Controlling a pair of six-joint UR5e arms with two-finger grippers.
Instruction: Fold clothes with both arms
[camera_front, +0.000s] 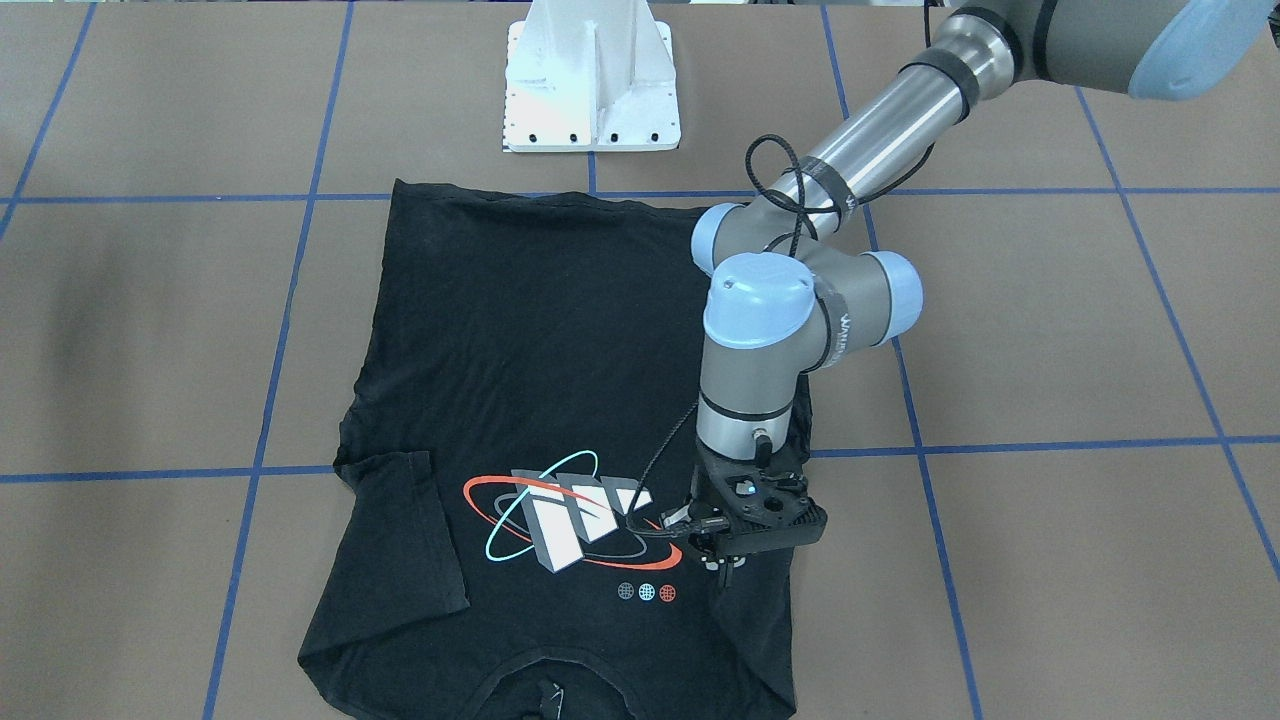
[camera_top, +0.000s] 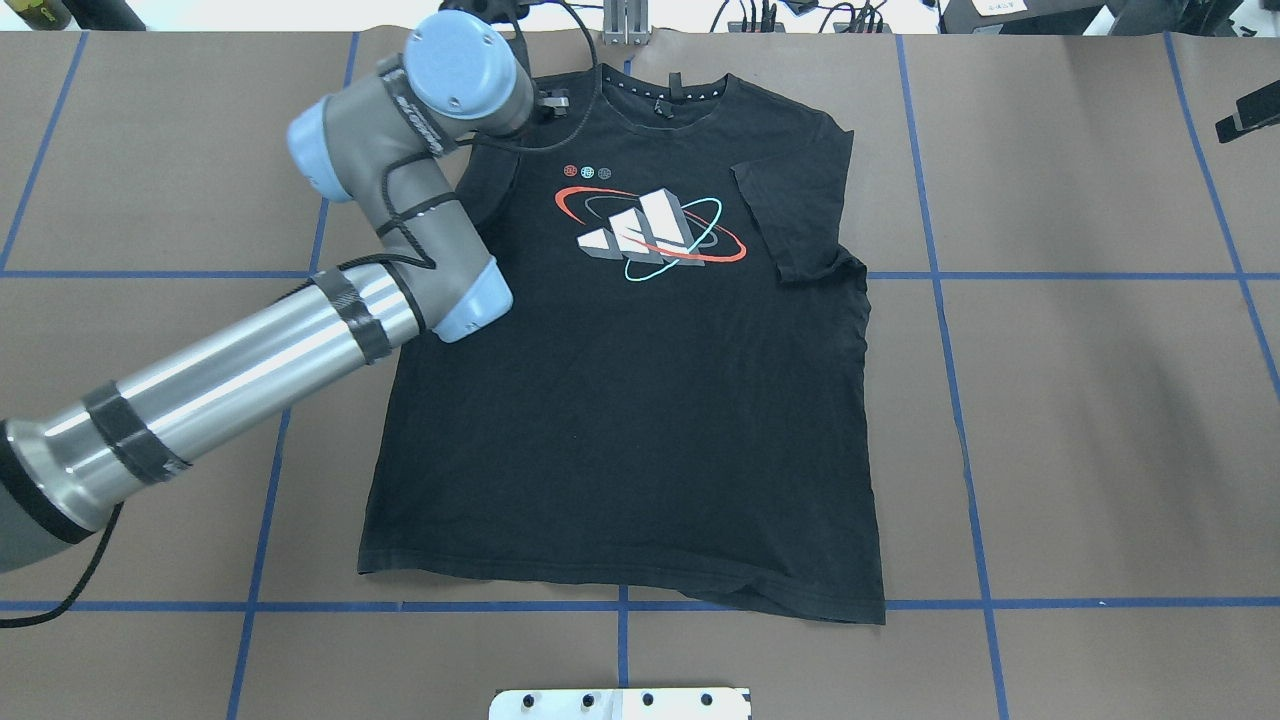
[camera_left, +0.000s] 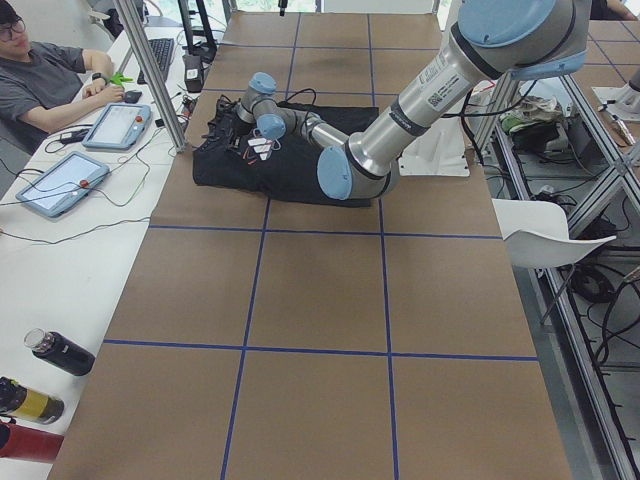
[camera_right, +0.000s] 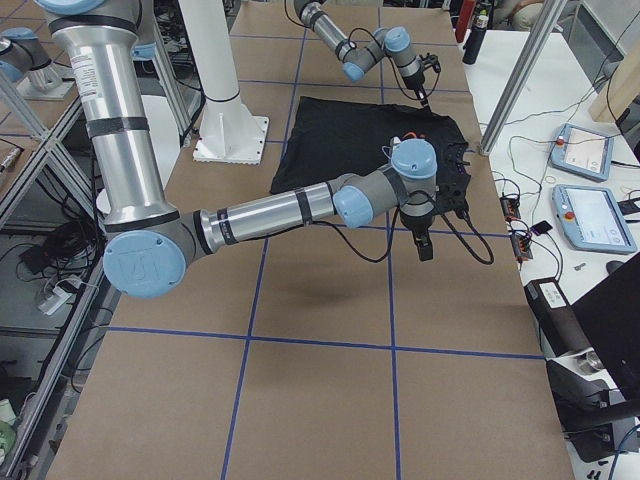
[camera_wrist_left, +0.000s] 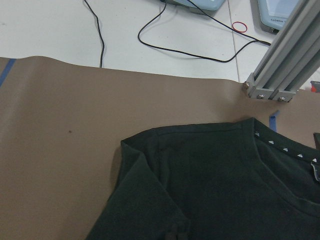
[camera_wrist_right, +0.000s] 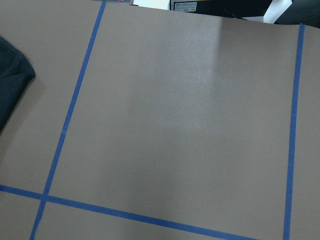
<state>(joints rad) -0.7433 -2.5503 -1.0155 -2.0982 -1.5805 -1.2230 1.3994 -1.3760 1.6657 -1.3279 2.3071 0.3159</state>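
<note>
The black T-shirt (camera_front: 520, 350) lies flat, print up, on the brown table, its collar at the far edge in the overhead view (camera_top: 620, 400). The sleeve on my right arm's side is folded in over the chest. My left gripper (camera_front: 725, 572) is above the other shoulder by the collar, its fingers together in the air; the left wrist view (camera_wrist_left: 177, 232) shows the collar and that shoulder. My right gripper (camera_right: 424, 248) hangs high above bare table beside the shirt, and I cannot tell if it is open. Its wrist view shows only a shirt corner (camera_wrist_right: 10, 85).
The white base pedestal (camera_front: 592, 85) stands at the robot's side of the table. An aluminium post (camera_wrist_left: 285, 65) rises just beyond the collar. A side table with tablets (camera_right: 590, 150) and cables runs along the far edge, where an operator (camera_left: 50, 80) sits.
</note>
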